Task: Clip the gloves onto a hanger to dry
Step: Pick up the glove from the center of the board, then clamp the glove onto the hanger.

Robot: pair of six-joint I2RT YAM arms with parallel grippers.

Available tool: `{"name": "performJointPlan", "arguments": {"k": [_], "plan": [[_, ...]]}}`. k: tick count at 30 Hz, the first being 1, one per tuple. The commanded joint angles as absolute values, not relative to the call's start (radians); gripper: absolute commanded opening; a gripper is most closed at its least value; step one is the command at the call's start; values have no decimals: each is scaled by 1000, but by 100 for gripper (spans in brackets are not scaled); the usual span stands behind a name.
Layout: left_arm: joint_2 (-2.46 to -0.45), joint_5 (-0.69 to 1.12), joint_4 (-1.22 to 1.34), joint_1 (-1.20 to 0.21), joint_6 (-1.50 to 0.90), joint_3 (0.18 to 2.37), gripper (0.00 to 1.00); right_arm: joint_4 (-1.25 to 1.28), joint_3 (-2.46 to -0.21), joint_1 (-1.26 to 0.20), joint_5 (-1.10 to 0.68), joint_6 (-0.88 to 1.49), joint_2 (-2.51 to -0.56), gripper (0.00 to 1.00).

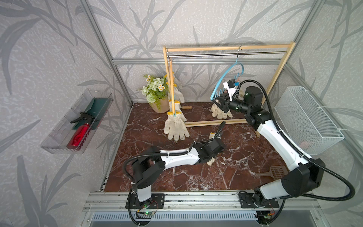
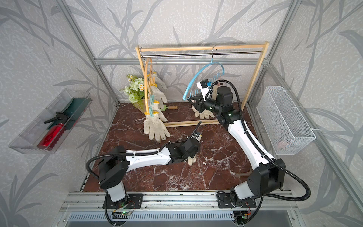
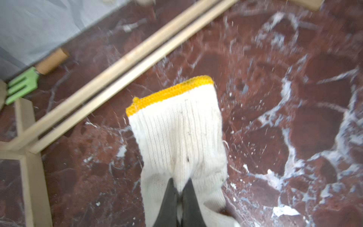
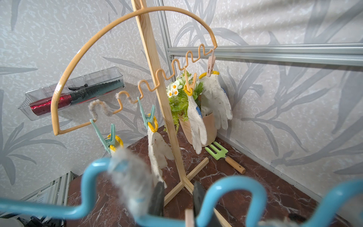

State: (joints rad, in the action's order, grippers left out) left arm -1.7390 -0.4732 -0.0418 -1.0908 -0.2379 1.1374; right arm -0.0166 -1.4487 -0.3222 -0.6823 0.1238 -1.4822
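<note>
The left gripper point(image 3: 180, 186) was closed on a glove point(image 3: 176, 137), its two dark fingers pinching the knit fabric near the palm, with the yellow-edged cuff pointing away from the wrist camera. In both top views this glove sat near the centre of the frame, mostly hidden under the left wrist, over the red-brown marble table point(image 1: 176, 176).

The right gripper point(image 1: 219, 101) was raised right of centre in the frame, at the lower end of a blue hanger point(image 4: 235, 182) that hung by its hook from the metal bar of a wooden rack point(image 1: 227, 48). In the right wrist view its fingers stood a little apart behind the hanger's wavy bar. Whether they clasped anything could not be told. Just below it in the frame, gloves point(image 1: 220, 114) hung from the blue hanger above the table.

At the rack's left end in the top views hung an orange hanger point(image 4: 53, 104) with four gloves pegged along it, the lowest of them point(image 1: 175, 127) hanging just left of centre. Behind that hanger stood a flower pot point(image 1: 157, 90), with a green hand fork point(image 4: 217, 151) lying beside it. A clear tray point(image 1: 57, 135) was fixed to the wall at the left of the frame and a wire basket point(image 1: 306, 118) at the right
</note>
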Motion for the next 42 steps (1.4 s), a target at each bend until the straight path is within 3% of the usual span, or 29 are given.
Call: {"name": "performJointPlan", "arguments": {"k": [1,11,23,42], "plan": [[-1651,-585,368,-1095,-90,1012,0,23,-1435,-319,-694,140,-1453,25],[-1598,-620,907,-1079,213,867,0,36,-1437,-319,-707,164,-1456,25],[-1638,-581,1014,-1022,372,930,0,50,-1437,-319,-724,192,-1463,25],[-1655,-558,973,-997,379,988,0,77,-1422,-319,-741,220,-1468,22]]}}
